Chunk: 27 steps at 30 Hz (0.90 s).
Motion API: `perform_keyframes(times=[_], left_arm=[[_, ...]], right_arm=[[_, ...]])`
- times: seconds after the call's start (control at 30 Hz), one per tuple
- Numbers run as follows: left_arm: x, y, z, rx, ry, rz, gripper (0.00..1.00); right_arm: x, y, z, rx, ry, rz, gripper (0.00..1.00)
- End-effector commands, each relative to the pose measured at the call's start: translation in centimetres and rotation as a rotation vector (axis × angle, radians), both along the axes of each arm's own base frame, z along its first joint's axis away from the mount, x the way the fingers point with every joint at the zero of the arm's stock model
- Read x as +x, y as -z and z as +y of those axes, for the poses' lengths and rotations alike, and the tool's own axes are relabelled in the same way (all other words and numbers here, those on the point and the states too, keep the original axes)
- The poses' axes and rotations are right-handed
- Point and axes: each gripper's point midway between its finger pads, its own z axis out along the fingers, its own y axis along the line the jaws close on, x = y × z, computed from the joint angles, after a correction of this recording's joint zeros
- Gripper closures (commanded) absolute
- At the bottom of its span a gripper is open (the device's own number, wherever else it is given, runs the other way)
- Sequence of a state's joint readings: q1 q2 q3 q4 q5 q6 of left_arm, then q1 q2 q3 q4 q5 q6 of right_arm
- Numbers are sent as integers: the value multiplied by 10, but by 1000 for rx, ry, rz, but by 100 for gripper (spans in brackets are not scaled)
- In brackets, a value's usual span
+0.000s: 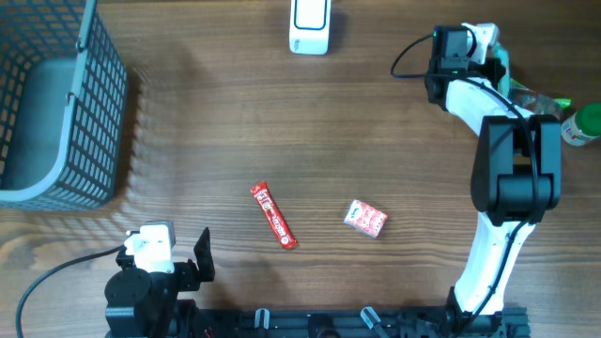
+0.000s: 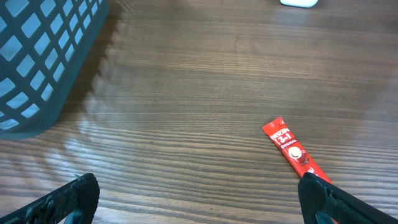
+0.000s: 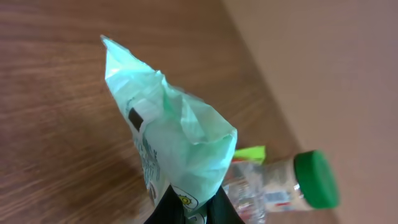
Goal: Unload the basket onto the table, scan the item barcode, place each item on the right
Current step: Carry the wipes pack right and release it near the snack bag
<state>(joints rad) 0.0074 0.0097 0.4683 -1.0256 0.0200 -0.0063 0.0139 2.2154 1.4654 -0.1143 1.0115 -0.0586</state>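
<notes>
Taking the middle of the table (image 1: 207, 113) as the dial's hub in the overhead view, the basket (image 1: 56, 113) stood at ten o'clock and the scanner (image 1: 310, 26) at twelve, by the far edge. The stick sachet (image 1: 273, 216) lay at seven and the small packet (image 1: 364, 219) at five — near each other, not touching. At two o'clock the bag (image 3: 180, 143) sat pinched in the right gripper (image 3: 193, 210), the bottle (image 3: 280, 186) just beside it — close to the table's edge.

Crumpled pale-green packet (image 3: 180, 149), seemingly upright, pinched by right claw (image 3: 193, 208)
</notes>
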Motion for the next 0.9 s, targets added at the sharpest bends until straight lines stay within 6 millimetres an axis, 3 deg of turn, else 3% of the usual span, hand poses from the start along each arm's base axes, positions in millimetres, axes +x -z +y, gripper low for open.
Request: perform_keyframes(times=[0.0,0.03,0.07,0.17,0.27,0.37,0.47,0.53,0.67,0.8,0.87], left_arm=[[0,1,1,-3,-8,-2,0],[0,1,1,-3,-8,-2,0],[0,1,1,-3,-8,-2,0],[0,1,1,-3,-8,-2,0],[0,1,1,-3,-8,-2,0],[0,1,1,-3,-8,-1,0],[0,1,1,-3,-8,-2,0],[0,1,1,-3,-8,-2,0],[0,1,1,-3,-8,-2,0],[0,1,1,-3,-8,-1,0],[0,1,1,-3,-8,-2,0]], right_arm=[[-7,1,-21,77,80,-90,87],[-8,-1,-20,71,70,-70,63],[-8,-5,-16,71,59,-67,45],[0,-24,5,95,2,-101,0],[16,-67,55,162,-165,-157,0],[15,-105,98,206,-278,-203,0],[-5,-138,145,257,-394,-193,0],[-26,-146,182,342,-469,-160,0],[-74,-124,238,552,-557,-4,0],[-157,-72,275,952,-258,191,0],[-192,-59,286,1055,-148,313,0]])
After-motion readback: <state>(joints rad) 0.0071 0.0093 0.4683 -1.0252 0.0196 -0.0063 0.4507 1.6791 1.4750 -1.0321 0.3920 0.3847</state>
